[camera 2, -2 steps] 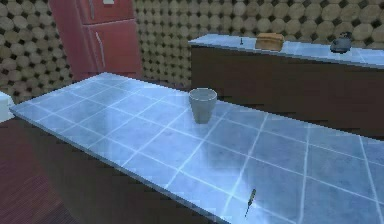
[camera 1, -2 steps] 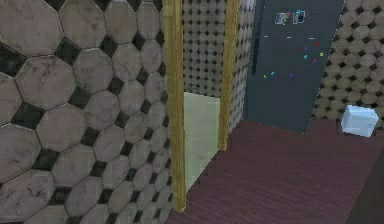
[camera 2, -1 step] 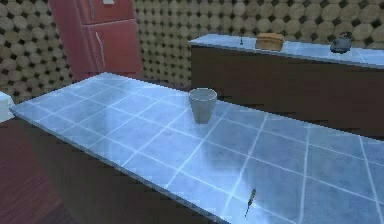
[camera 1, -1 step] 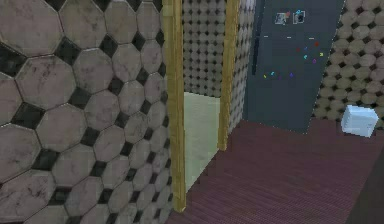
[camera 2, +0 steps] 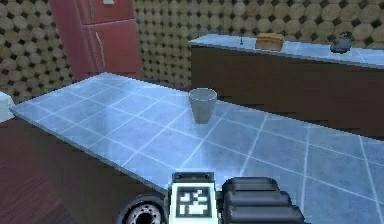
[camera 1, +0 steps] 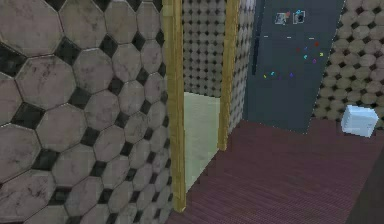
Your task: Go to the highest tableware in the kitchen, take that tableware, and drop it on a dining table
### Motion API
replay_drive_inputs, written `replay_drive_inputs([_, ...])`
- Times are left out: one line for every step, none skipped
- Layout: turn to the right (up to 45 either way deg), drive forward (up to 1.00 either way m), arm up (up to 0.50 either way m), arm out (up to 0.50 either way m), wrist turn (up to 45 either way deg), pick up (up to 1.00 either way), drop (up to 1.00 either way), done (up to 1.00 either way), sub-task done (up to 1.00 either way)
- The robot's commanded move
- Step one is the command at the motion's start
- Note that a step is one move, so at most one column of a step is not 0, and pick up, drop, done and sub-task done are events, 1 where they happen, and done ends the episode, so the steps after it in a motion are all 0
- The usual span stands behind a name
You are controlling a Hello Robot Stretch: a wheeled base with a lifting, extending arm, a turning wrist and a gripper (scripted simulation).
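Cup (camera 2: 203, 104), just one, upright on blue-tiled counter (camera 2: 105, 115)

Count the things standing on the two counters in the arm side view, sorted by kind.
Grey cup: 1
Brown loaf-like thing: 1
Dark kettle-like thing: 1
Total: 3
A tiny dark mark on the back counter is too small to tell, so it is left out.
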Motion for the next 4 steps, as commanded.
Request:
replay_drive_inputs([0.0, 0.00, 0.00, 0.42, 0.0, 0.00, 0.00, 0.00, 0.00])
replay_drive_inputs([0.0, 0.00, 0.00, 0.00, 45.0, 0.00, 0.00, 0.00, 0.00])
replay_drive_inputs([0.0, 0.00, 0.00, 0.00, 45.0, 0.00, 0.00, 0.00, 0.00])
replay_drive_inputs([0.0, 0.00, 0.00, 0.00, 45.0, 0.00, 0.00, 0.00, 0.00])
